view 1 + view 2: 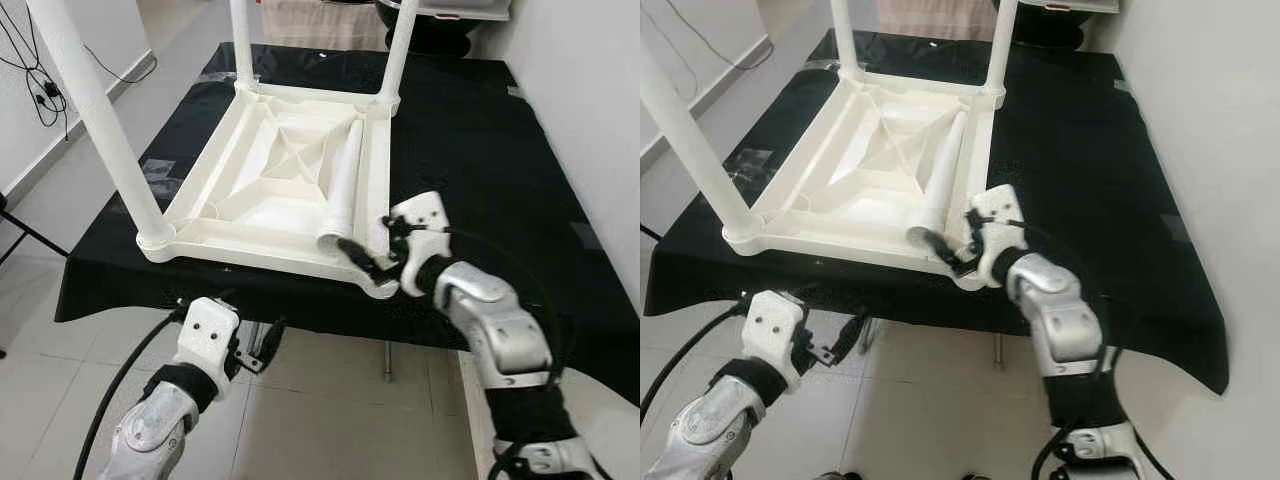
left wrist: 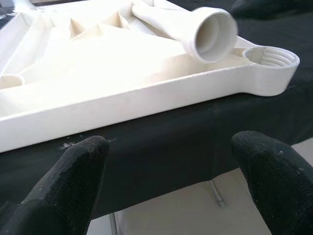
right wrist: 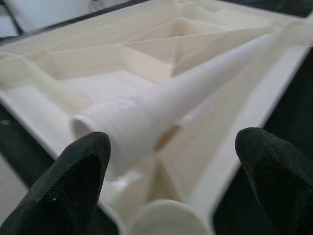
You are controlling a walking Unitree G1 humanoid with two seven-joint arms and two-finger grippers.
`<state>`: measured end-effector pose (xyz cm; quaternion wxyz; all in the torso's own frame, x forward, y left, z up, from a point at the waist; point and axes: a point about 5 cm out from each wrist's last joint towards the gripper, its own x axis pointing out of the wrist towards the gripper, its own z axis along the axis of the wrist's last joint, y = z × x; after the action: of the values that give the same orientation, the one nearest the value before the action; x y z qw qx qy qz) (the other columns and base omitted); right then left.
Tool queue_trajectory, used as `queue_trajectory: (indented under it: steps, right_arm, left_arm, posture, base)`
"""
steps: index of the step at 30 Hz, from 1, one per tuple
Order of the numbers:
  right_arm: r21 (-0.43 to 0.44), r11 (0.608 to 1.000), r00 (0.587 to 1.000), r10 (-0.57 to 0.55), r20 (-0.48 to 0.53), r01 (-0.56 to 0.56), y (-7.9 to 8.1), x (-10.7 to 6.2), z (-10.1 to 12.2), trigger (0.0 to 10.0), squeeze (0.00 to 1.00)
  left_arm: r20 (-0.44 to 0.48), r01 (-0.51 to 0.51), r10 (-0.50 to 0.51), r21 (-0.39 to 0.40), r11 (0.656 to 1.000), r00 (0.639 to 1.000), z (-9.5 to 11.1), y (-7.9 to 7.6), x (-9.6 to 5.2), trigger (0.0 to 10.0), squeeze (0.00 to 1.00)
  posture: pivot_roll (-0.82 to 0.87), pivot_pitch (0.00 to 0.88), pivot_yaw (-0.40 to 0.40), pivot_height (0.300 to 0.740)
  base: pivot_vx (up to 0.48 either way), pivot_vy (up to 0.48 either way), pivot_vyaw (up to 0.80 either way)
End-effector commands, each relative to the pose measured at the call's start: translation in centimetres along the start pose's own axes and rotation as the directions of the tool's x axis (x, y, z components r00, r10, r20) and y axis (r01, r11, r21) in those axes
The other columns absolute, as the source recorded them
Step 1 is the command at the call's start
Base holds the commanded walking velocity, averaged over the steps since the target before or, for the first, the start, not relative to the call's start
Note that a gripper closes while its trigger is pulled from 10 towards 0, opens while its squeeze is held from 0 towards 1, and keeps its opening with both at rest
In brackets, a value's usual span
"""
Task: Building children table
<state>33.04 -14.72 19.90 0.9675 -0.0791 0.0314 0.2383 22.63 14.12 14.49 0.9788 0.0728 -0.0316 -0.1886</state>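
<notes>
Landmark: the white moulded-plastic children's table top (image 1: 275, 180), laid upside down on the black cloth-covered table (image 1: 480, 130). Three white plastic legs (image 1: 95, 110) are seen standing upright in its corner sockets; the near right corner socket (image 2: 270, 58), threaded inside, is seen empty.

The fourth leg, a loose white tapered plastic tube (image 1: 343, 190), is seen lying inside the upturned top along its right-hand rim, wide hollow threaded end toward the empty socket.

Right gripper (image 1: 372, 262): held at the near right corner of the top, beside the wide end of the loose leg. In the right wrist view the black fingers (image 3: 73, 181) are spread wide to either side of that end; nothing is gripped.

Left gripper (image 1: 262, 352): held in front of the near edge of the top, above table height; fingers parted, nothing held.

Handling, judged: the leg is taken to be light, stiff and hollow, with a smooth, probably slippery skin. The taper would let it slide out of a pinch toward the thin end, so hold is best taken near the wide end, just past the thread, keeping the thread free for seating. The top may shift on the cloth when the leg is screwed in.
</notes>
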Motion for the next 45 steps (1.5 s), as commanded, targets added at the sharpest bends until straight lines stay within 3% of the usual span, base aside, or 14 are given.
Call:
queue_trajectory:
  steps: [1, 4, 9, 19, 30, 36, 37, 38, 39, 40, 41, 45]
  right_arm:
    - [-0.060, 0.998, 1.000, -0.026, -0.012, 0.026, -0.1, -0.2, -0.3, 10.0, 0.00]
    - [-0.134, 0.991, 1.000, -0.022, -0.019, 0.020, 0.2, -0.1, -0.2, 10.0, 0.00]
    - [-0.321, 0.947, 0.997, -0.030, -0.067, 0.007, 1.2, 0.6, -0.8, 10.0, 0.00]
    - [-0.321, 0.947, 0.999, -0.001, -0.047, -0.014, 2.1, 1.3, -0.6, 10.0, 0.00]
    - [-0.434, 0.896, 0.991, -0.126, -0.037, 0.098, 2.6, 3.8, 0.2, 10.0, 0.00]
    - [-0.421, 0.893, 0.983, -0.182, -0.017, 0.159, 2.9, 4.2, 0.4, 10.0, 0.00]
    - [-0.419, 0.893, 0.982, -0.189, -0.013, 0.166, 3.0, 4.2, 0.4, 8.0, 0.00]
    - [-0.418, 0.892, 0.981, -0.193, -0.011, 0.171, 3.1, 4.3, 0.3, 8.0, 0.00]
    - [-0.420, 0.891, 0.981, -0.195, -0.009, 0.174, 3.2, 4.3, 0.3, 3.2, 0.00]
    - [-0.420, 0.891, 0.981, -0.195, -0.009, 0.174, 3.2, 4.3, 0.3, 3.2, 0.00]
    - [-0.426, 0.888, 0.981, -0.196, -0.007, 0.174, 3.4, 4.3, 0.1, 0.0, 0.00]
    - [-0.438, 0.880, 0.979, -0.203, 0.002, 0.183, 3.8, 4.5, -0.2, 0.0, 0.00]
  left_arm:
    - [-0.014, 0.000, 0.000, 0.002, 1.000, 1.000, -0.3, 0.0, 0.1, 10.0, 0.00]
    - [-0.010, -0.001, 0.001, 0.002, 1.000, 1.000, -0.3, 0.0, 0.3, 10.0, 0.00]
    - [-0.001, -0.001, 0.001, 0.002, 1.000, 1.000, -0.2, -0.1, 0.6, 10.0, 0.00]
    - [0.002, -0.012, 0.012, 0.004, 1.000, 1.000, -0.2, 0.0, 0.6, 10.0, 0.00]
    - [0.008, -0.014, 0.014, 0.005, 1.000, 1.000, -0.1, -0.3, 0.6, 10.0, 0.00]
    - [0.007, -0.020, 0.020, 0.007, 1.000, 1.000, -0.1, -0.2, 0.5, 10.0, 0.00]
    - [0.007, -0.022, 0.022, 0.007, 1.000, 1.000, -0.1, -0.2, 0.5, 10.0, 0.00]
    - [0.008, -0.023, 0.023, 0.007, 1.000, 1.000, -0.1, -0.2, 0.5, 10.0, 0.00]
    - [0.008, -0.025, 0.025, 0.007, 1.000, 1.000, 0.0, -0.2, 0.5, 10.0, 0.00]
    - [0.008, -0.025, 0.025, 0.007, 1.000, 1.000, 0.0, -0.2, 0.5, 10.0, 0.00]
    - [0.009, -0.026, 0.026, 0.007, 1.000, 1.000, 0.0, -0.2, 0.5, 10.0, 0.00]
    - [0.011, -0.027, 0.027, 0.009, 1.000, 1.000, 0.0, -0.2, 0.6, 10.0, 0.00]
  posture:
    - [0.01, 0.144, -0.029, 0.740]
    - [0.01, 0.144, -0.029, 0.740]
    - [0.01, 0.137, -0.033, 0.740]
    - [0.02, 0.129, -0.045, 0.740]
    - [0.03, 0.133, -0.045, 0.740]
    - [0.03, 0.136, -0.048, 0.740]
    - [0.03, 0.136, -0.048, 0.740]
    - [0.03, 0.136, -0.048, 0.740]
    - [0.03, 0.135, -0.048, 0.740]
    - [0.03, 0.135, -0.048, 0.740]
    - [0.03, 0.134, -0.048, 0.740]
    - [0.03, 0.133, -0.047, 0.740]
  base:
    - [0.000, 0.000, 0.00]
    - [0.000, 0.000, 0.00]
    - [0.000, 0.000, 0.00]
    - [0.000, 0.000, 0.00]
    - [0.000, 0.000, 0.00]
    - [0.000, 0.000, 0.00]
    - [0.000, 0.000, 0.00]
    - [0.000, 0.000, 0.00]
    - [0.000, 0.000, 0.00]
    - [0.000, 0.000, 0.00]
    - [0.000, 0.000, 0.00]
    - [0.000, 0.000, 0.00]
